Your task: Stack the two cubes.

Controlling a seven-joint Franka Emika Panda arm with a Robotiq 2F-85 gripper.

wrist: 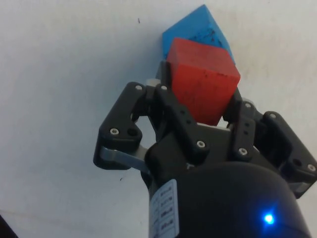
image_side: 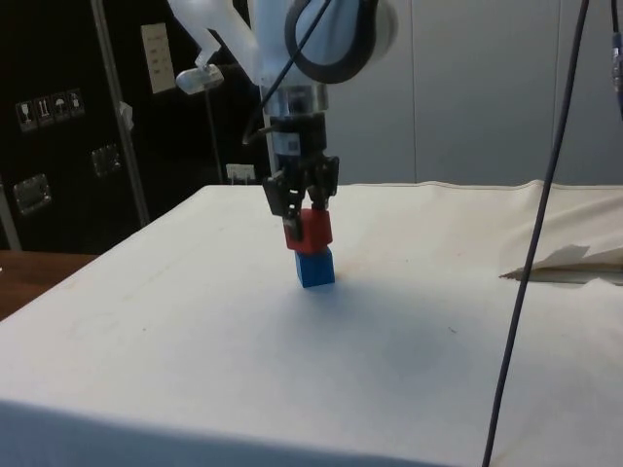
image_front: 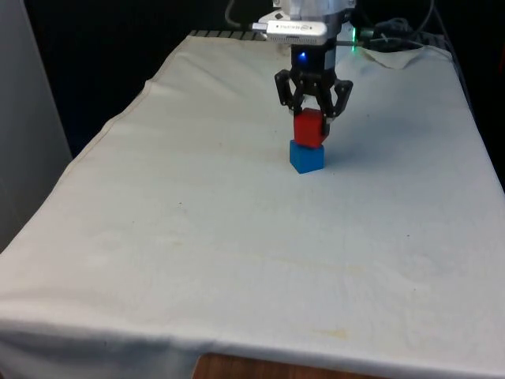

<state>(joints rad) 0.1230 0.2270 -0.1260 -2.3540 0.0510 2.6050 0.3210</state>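
Here the end effector [image_front: 314,110] grips a scuffed red cube [image_front: 310,127], set on a blue cube [image_front: 306,156] atop the cloth-covered desk [image_front: 237,237].

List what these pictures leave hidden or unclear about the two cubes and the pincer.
- Contact between red cube and blue cube: too fine to settle in the front and side views; the red cube covers it in the wrist view.
- The red cube's gripped faces: hidden by the pincer.
- The blue cube's top: hidden by the red cube.
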